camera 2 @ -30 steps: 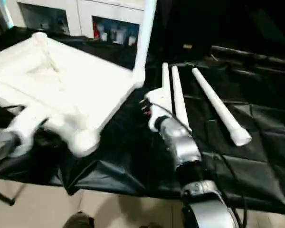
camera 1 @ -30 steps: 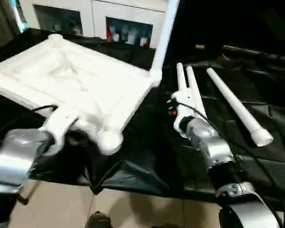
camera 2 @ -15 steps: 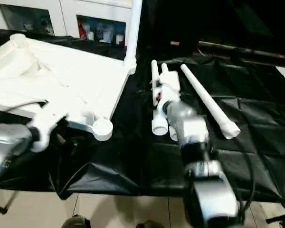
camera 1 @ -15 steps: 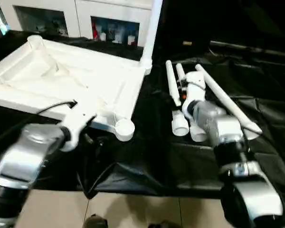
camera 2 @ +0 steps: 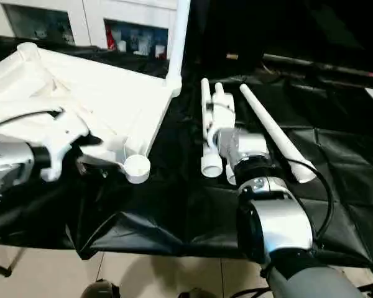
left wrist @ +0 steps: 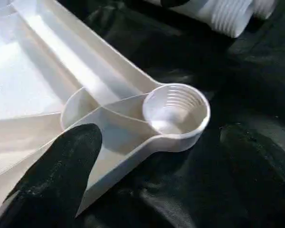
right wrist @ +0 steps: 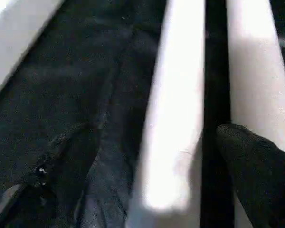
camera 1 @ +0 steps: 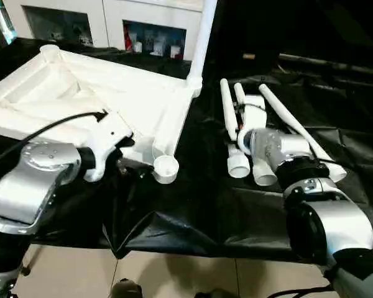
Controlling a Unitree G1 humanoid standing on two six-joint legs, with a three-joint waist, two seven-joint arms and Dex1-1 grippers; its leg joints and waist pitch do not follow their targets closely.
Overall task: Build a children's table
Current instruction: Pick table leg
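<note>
Since the earlier frames, the right arm has reached farther from the camera and its fingers have spread wide over the loose legs, while the tabletop sits lower and flatter on the cloth. Upside down, the tabletop (camera 1: pixel 105 99) fills the upper left of the head view, ribbed underside up, with one leg (camera 1: pixel 202 43) already standing in its far corner socket. Its near corner socket (left wrist: pixel 175 110) is empty (the threads inside show clearly in the left wrist view) and lies just ahead of the left gripper (left wrist: pixel 147 190), whose fingers (left wrist: pixel 61 166) stand wide apart, one resting on the rib beside the socket, the other over the black cloth (camera 1: pixel 193 211).

Right of centre in the head view, three loose legs (camera 2: pixel 206 127) lie on the cloth-covered counter, long axes running from the bottom of the frame toward the top, threaded ends nearest the camera. Two lie side by side; the third, the outer leg (camera 1: pixel 295 130), fans off to the lower right. The right gripper (right wrist: pixel 147 156) hovers over the paired legs, its fingers (right wrist: pixel 256 166) apart and straddling one leg without clamping it.

By my reading, the right arm is the nearer one for the pick: the leg lies between its fingers, lengthwise along the arm's reach, so closing across that long axis is what the next move turns on.
</note>
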